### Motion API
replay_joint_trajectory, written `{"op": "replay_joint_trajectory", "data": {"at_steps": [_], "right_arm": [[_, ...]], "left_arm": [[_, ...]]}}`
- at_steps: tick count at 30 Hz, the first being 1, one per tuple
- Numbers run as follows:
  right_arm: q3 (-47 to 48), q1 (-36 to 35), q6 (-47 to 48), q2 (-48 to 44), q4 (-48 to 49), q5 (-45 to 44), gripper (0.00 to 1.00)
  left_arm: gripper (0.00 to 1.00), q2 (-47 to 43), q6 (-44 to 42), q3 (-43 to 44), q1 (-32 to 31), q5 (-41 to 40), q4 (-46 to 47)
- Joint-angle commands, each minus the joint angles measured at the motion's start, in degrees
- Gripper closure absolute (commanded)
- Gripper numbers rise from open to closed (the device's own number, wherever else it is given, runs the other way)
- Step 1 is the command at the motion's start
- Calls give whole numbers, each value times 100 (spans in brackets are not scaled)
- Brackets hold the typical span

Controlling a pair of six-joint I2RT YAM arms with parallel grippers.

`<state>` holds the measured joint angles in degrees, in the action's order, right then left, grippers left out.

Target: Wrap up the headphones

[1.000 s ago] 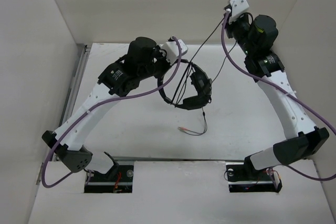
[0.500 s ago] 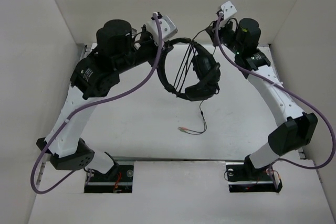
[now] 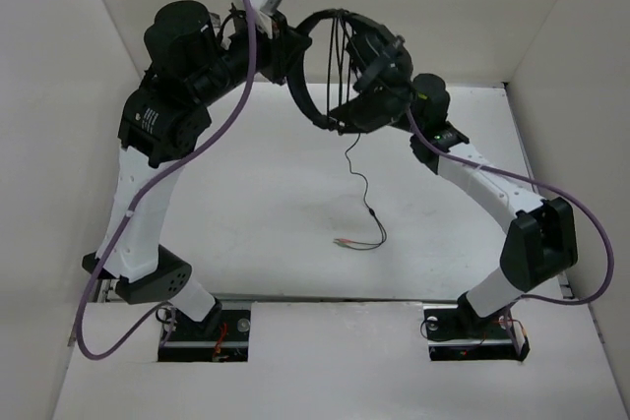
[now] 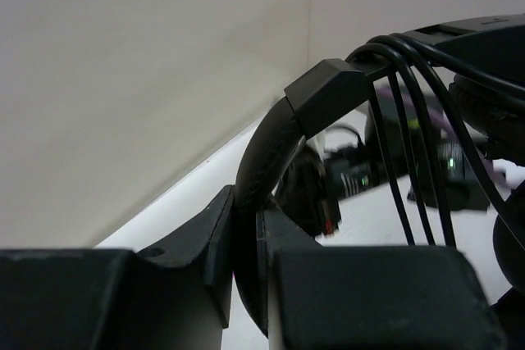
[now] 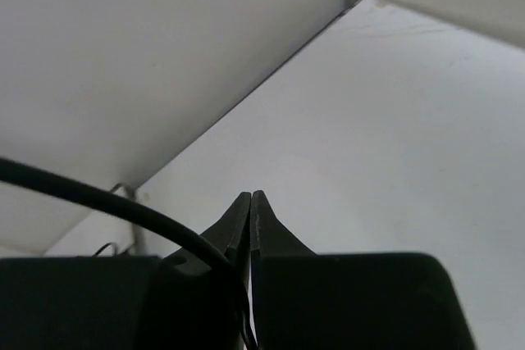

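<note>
The black headphones hang high above the far part of the table. My left gripper is shut on their headband, which passes between the jaws of the left gripper. Several turns of thin black cable cross the band. My right gripper is shut, with the cable running down into the base of its jaws; in the top view the ear cups hide it. The loose cable drops to the table and ends in pink plugs.
White walls enclose the white table at the left, back and right. Thick purple cables loop along both arms. The right arm's forearm arches under the headphones. A metal rail runs along the table's left edge.
The left arm has lifted the headphones up. The right gripper came in from the far right to just below the ear cups. The loose cable now hangs in a wavy line.
</note>
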<state>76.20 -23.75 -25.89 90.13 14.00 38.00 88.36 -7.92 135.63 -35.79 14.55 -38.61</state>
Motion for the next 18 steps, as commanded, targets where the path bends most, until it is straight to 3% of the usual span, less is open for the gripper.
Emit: {"op": "replay_joint_trajectory", "data": {"at_steps": [1, 6, 11, 15, 18], "right_arm": [[-403, -336, -1356, -215, 1384, 638, 91], [-896, -652, -2085, -162, 2360, 902, 82], [-1450, -1127, -2973, -153, 3441, 1121, 70], [-1468, -1627, -3352, -74, 3855, 1420, 69], [-1319, -1970, -3405, 5, 3908, 1701, 74]], "left_arm": [[100, 49, 1195, 551, 401, 40, 1197], [100, 296, 1732, 938, 885, -267, 1523], [100, 340, 1619, 991, 1254, -821, 1716], [100, 349, 1285, 913, 1605, -1304, 1962], [100, 279, 978, 650, 1790, -1550, 2217]]}}
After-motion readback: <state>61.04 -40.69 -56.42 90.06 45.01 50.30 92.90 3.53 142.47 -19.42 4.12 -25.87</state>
